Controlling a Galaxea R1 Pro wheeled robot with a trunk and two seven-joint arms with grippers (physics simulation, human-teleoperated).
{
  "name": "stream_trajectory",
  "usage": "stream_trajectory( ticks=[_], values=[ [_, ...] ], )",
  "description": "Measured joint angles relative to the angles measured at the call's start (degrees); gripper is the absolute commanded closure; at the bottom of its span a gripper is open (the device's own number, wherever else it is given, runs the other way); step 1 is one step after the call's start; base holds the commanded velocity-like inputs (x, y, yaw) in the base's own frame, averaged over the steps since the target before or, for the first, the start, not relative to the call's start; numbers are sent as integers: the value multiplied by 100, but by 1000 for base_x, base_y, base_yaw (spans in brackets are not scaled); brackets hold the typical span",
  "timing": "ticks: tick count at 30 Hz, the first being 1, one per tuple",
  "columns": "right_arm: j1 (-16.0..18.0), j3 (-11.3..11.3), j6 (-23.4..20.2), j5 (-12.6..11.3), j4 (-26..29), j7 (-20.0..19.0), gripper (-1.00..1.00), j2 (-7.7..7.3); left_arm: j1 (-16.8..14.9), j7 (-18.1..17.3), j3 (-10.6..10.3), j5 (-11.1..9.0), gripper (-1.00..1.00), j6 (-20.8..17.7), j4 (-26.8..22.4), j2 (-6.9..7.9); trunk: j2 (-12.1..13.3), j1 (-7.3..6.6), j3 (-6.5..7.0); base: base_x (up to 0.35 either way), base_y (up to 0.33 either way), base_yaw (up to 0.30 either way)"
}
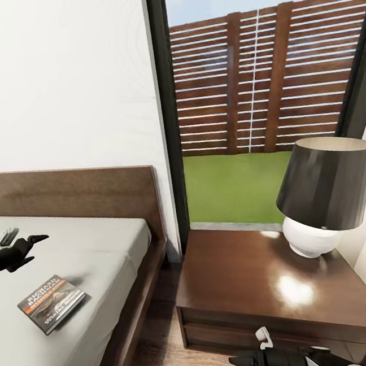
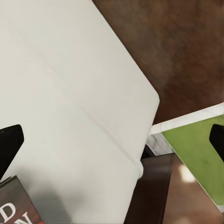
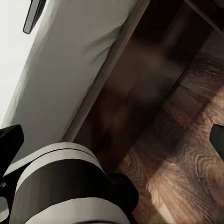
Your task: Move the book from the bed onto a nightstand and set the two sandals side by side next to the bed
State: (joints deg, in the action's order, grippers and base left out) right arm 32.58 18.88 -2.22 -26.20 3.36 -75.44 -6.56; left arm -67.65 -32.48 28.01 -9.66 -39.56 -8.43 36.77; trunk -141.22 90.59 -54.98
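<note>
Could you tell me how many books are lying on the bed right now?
1. The book lies flat on the bed, near its nightstand-side edge, just in front of the left tool. Others could lie beyond the frame.

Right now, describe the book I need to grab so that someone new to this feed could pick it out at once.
Start at the bed, the low dark-framed one with a light-grey mattress at the head view's left. On the mattress, near the edge facing the nightstand, lies the book, below the open left gripper. It is a thin dark paperback with an orange-and-white title band, the mattress's one printed item.
</note>
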Motion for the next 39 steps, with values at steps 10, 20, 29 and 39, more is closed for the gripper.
stream_trajectory(
  ticks=[10, 20, 29, 39],
  values=[
    [0, 4, 0, 0, 0, 0, -100, 3, 0, -2, -7, 4, -100, -1, 0, 7, 0, 0, 0, 4, 0, 0],
    [0, 4, 0, 0, 2, 0, -100, 7, 0, -5, -8, 5, -100, -9, 0, 23, 0, 0, 0, 0, 0, 0],
    [0, -2, -7, 0, -1, 0, -100, 7, 0, -13, -10, 5, -100, -17, 0, 41, 0, 0, 0, 0, 0, 0],
    [0, -3, -8, 0, 4, 0, -100, 6, 0, -26, -16, -5, -100, -19, 7, 60, 0, 0, 0, 0, 0, 0]
  ],
)
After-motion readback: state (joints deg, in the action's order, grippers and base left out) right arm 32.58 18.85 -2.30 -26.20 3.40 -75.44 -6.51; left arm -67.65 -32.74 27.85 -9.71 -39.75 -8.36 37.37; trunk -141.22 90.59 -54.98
